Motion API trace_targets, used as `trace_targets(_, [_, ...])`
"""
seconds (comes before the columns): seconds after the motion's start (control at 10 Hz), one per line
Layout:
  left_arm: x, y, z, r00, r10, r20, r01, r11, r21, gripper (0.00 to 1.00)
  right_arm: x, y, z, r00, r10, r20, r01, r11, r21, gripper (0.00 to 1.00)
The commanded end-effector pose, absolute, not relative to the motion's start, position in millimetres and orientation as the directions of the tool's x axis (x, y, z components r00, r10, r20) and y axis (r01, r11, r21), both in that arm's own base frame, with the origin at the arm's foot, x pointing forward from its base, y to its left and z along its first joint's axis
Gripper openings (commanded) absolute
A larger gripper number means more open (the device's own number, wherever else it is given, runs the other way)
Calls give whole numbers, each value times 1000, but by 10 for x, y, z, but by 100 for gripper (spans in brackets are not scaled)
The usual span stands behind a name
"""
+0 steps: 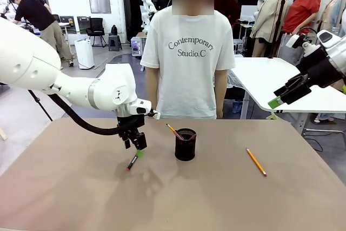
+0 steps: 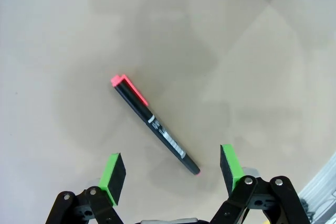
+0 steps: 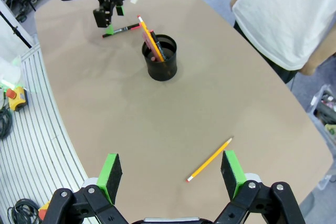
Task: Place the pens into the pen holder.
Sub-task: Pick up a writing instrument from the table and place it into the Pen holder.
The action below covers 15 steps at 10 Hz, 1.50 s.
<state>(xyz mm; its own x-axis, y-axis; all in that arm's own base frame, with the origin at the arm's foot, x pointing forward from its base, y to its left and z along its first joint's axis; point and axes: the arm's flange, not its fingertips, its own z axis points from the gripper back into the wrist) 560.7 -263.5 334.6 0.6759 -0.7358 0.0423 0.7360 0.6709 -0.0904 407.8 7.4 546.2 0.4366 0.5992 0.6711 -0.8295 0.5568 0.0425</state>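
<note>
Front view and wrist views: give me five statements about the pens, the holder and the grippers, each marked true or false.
1. The black pen lies flat on the table. True.
2. The left gripper is clamped on the black pen. False: its jaws stand open.
3. The pen holder is empty. False: pencils stand in it.
4. A yellow pencil lies on the table, apart from the pen holder. True.
5. The right gripper holds a pencil. False: it is open and empty.

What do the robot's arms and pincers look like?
The left arm and right arm are chunky, rounded and white. A black cable loops under the left arm. The left pincer and right pincer are black, with bright green pads.
</note>
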Motion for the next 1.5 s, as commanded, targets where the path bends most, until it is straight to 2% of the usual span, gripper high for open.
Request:
trace_targets(0.0, [5700,-2708,3279,731,-680,49,681,732,3,93,4092,72,5468,427,594,682,-835,549,45,100])
trace_targets(0.4, [5782,-2800,3140,798,-599,64,595,800,72,93,4092,72,5468,427,594,682,-835,549,45,100])
trace_targets(0.7, [5801,-2824,3093,801,-590,101,591,806,19,93,4092,72,5468,427,594,682,-835,549,45,100])
trace_targets(0.8, [5779,-2808,3081,768,-632,99,633,774,28,82,4092,72,5468,427,594,682,-835,549,45,100])
trace_targets(1.2, [5777,-2835,3069,790,-609,71,607,793,50,5,4092,72,5468,427,594,682,-835,549,45,100])
trace_targets(1.3, [5771,-2836,3078,789,-610,70,607,793,55,0,4092,72,5468,427,594,682,-835,549,45,100])
trace_targets(1.4, [5765,-2851,3083,789,-610,72,607,792,58,0,4092,72,5468,427,594,682,-835,549,45,100])
